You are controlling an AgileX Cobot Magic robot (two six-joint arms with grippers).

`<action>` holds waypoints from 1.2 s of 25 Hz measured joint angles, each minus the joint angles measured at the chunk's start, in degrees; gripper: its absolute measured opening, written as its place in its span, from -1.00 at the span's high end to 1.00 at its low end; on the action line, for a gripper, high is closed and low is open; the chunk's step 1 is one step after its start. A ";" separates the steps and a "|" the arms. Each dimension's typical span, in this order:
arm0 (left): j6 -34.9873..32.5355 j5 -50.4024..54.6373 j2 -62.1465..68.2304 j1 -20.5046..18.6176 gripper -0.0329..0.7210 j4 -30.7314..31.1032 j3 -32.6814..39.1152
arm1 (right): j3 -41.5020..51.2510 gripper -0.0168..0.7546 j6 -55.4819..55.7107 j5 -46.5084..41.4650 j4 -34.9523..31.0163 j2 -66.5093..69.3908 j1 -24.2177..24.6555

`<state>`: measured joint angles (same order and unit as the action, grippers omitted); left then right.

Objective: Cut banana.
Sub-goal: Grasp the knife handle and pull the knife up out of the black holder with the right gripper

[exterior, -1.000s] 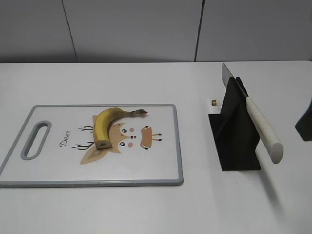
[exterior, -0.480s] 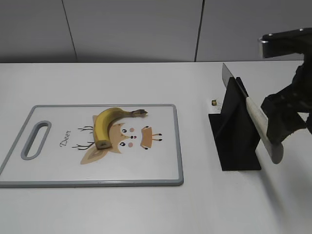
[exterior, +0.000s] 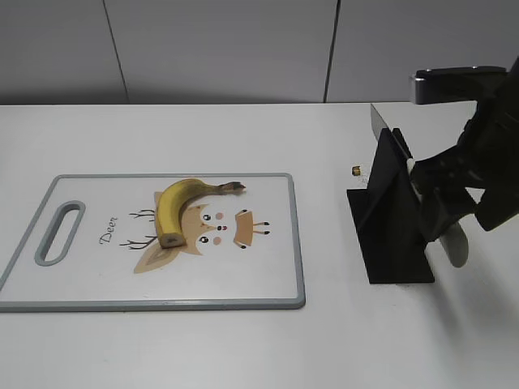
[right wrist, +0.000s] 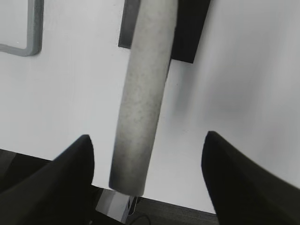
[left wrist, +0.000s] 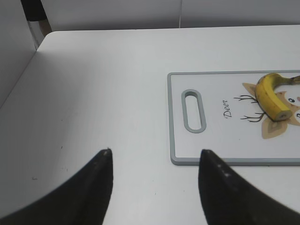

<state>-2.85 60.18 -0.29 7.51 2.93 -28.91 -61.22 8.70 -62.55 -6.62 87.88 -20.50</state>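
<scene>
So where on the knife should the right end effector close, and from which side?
On the pale handle, probably from above. It sticks out of the black stand, sloping down toward the camera with free space on both sides, while the blade sits in the slot. The right end effector is open, straddling it.

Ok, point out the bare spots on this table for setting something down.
Free: the table behind the cutting board, and the strip between board and knife stand. Crowded: the right gripper straddling the knife handle; the banana mid-board.
</scene>
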 joint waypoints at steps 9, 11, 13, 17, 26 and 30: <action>0.00 0.00 0.00 0.00 -0.57 0.00 0.00 | -0.72 -0.44 -0.17 1.28 -0.34 3.91 0.00; 0.00 0.00 0.00 0.00 -0.57 0.00 0.00 | -1.32 -0.44 -0.17 1.28 -0.23 5.56 0.00; 0.00 0.00 0.00 0.00 -0.57 0.00 0.00 | -2.23 -0.42 -0.17 1.28 -0.23 6.60 0.00; 0.00 0.00 0.00 0.00 -0.57 0.00 0.00 | -3.73 -0.30 -0.17 1.28 -0.23 7.76 0.00; 0.00 0.00 0.00 0.00 -0.57 0.00 0.00 | -4.00 -0.01 0.29 -1.19 -0.42 10.72 0.00; 0.00 0.00 0.00 0.00 -0.57 0.00 0.00 | -4.00 0.24 0.50 -1.29 -0.67 10.72 0.00</action>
<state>-2.85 60.18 -0.29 7.51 2.93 -28.91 -65.22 9.20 -63.84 -7.30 98.60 -20.50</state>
